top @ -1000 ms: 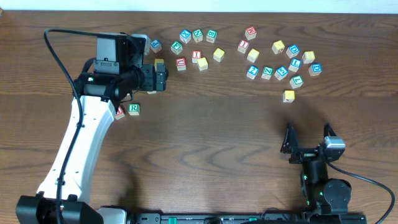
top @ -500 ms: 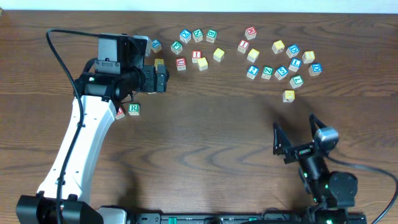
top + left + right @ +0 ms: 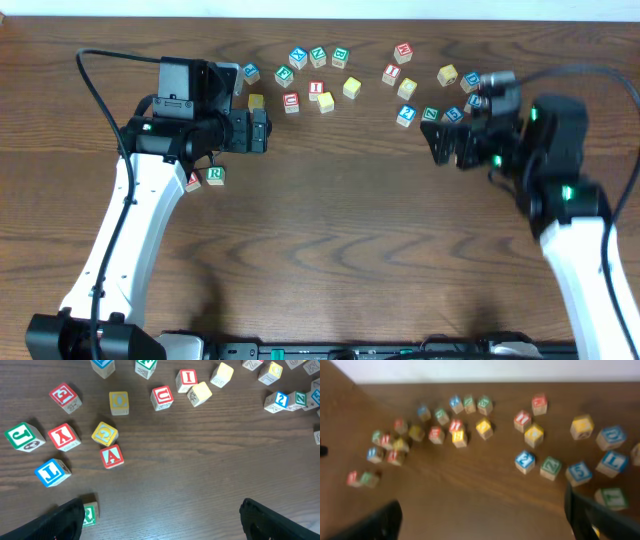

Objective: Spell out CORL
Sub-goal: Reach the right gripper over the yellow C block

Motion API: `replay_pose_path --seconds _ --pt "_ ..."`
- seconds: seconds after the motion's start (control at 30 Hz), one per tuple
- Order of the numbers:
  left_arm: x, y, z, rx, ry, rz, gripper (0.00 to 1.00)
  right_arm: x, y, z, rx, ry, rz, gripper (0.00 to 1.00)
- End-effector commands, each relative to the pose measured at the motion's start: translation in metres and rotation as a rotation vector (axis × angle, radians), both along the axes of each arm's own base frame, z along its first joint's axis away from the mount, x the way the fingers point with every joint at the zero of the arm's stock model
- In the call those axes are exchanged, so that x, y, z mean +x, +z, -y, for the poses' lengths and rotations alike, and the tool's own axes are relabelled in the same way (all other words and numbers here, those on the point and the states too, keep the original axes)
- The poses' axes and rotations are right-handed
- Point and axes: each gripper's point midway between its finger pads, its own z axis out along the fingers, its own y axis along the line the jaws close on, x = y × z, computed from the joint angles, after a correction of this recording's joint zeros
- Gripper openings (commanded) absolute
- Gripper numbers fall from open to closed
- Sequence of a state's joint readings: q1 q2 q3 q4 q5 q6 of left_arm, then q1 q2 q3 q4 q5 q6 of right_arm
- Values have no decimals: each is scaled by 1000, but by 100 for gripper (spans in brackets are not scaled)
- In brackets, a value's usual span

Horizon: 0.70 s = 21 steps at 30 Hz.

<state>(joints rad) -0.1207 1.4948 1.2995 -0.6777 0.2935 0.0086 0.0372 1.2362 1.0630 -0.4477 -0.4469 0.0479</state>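
Overhead, the left gripper (image 3: pixel 263 131) hovers at about 10 o'clock on the table (image 3: pixel 340 240), jaws wide apart and holding nothing. In the left wrist view the two jaws sit at the bottom corners with bare wood between them.

None of the four task cubes is lined up. Seen from the left wrist:
- The yellow O cube (image 3: pixel 118 402) lies toward 11 o'clock of the view.
- The yellow C cube (image 3: pixel 104 433) is near it, at 7 o'clock of the O cube.
- A red A cube (image 3: pixel 111 456) is just beside the C cube at 6 o'clock.
- The L cube (image 3: pixel 51 471), white with a blue letter, rests at 8 o'clock of the A cube, apart from it.
- The R cube (image 3: pixel 90 512), white with a green letter, lies at the bottom edge, just beside the left-hand jaw.

From overhead the R cube is at 7 o'clock of the left gripper, with a red cube (image 3: pixel 192 181) touching or nearly touching it on the 9 o'clock side. The arm hides the C and L cubes in that view.

The right gripper (image 3: pixel 482 505) hangs at about 2 o'clock on the table, jaws spread and empty. Its wrist view is blurred. The right cluster (image 3: pixel 550 467) of loose cubes lies ahead of it toward 1 o'clock, and the left cluster is farther off toward 10 o'clock
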Motion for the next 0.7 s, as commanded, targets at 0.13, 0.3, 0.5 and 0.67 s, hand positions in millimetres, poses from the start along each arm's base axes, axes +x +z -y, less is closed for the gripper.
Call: replay_pose_path --seconds 0.13,0.3,0.5,0.67 --pt "7 10 3 -2 -21 38 98 73 11 -3 -61 41 -163 99" --pt "18 17 1 11 -6 91 98 113 -6 -17 -146 62 -267 99" --pt "26 14 -40 157 206 99 98 149 -54 -28 -287 30 -400 99" --pt "25 8 -63 259 294 85 98 163 -99 -37 -304 44 -472 99"
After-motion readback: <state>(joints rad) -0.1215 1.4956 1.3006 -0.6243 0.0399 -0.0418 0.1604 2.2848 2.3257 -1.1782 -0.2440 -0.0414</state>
